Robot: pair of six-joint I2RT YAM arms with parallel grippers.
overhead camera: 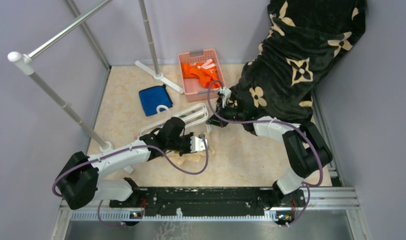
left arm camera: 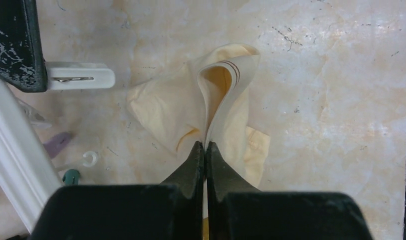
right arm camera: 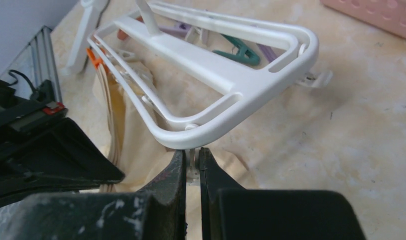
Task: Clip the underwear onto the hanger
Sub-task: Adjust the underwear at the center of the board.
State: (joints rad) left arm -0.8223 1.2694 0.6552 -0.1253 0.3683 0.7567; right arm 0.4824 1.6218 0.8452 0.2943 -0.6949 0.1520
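Observation:
The pale peach underwear [left arm camera: 218,100] lies crumpled on the marble floor, below the hanger [overhead camera: 188,119] in the top view. My left gripper [left arm camera: 205,145] is shut on a raised fold of the underwear [overhead camera: 188,159]; from above, the left gripper [overhead camera: 201,148] sits just over it. The white hanger [right arm camera: 216,75] is held up at its right end, partly over the underwear [right arm camera: 136,150]. My right gripper [right arm camera: 192,152] is shut on a small white clip dangling from the hanger's near end. In the left wrist view the same white clip [left arm camera: 78,78] shows at the left, beside a hanger bar [left arm camera: 11,145].
A pink basket [overhead camera: 183,60] of orange clothes stands at the back. A blue folded cloth [overhead camera: 154,100] lies left of it. The grey rack pole [overhead camera: 66,107] and its white foot [overhead camera: 158,76] stand at the left. A black floral blanket is draped at the right.

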